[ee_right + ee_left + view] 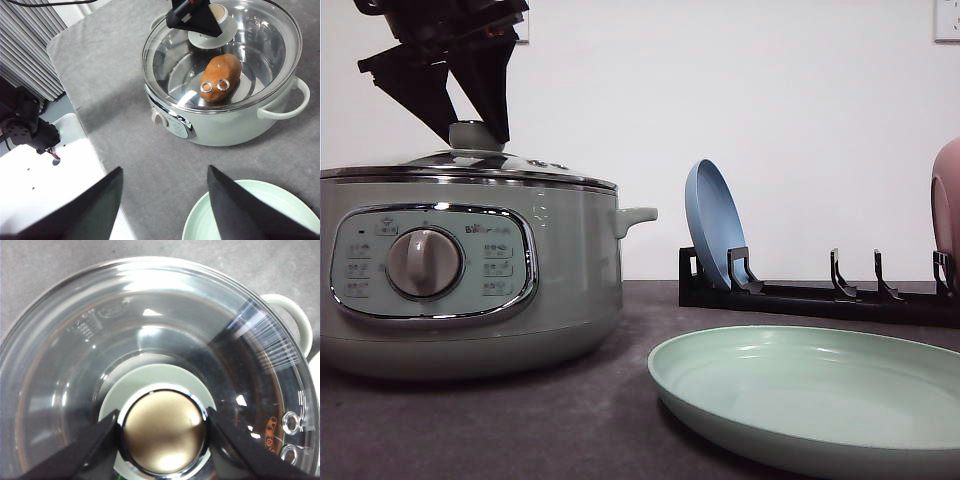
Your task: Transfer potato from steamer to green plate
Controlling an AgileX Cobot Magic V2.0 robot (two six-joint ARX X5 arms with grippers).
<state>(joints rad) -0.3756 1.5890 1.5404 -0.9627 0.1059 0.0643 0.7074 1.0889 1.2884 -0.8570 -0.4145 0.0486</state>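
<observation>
The sage-green steamer [570,270] stands on the left of the table with its glass lid [150,330] on. The orange-brown potato [220,77] lies inside, visible through the glass. My left gripper [477,128] is over the lid, its black fingers [90,447] pressed against both sides of the lid knob [164,432]. The pale green plate [810,395] lies empty in front of and to the right of the steamer. My right gripper [165,200] hovers open high above the table on the far side of the plate from the steamer [220,125].
A black dish rack [820,295] at the back right holds an upright blue plate [712,225]. A pink dish [947,200] stands at the rack's right end. The table's edge and a white surface [45,190] lie beside the steamer's control panel side.
</observation>
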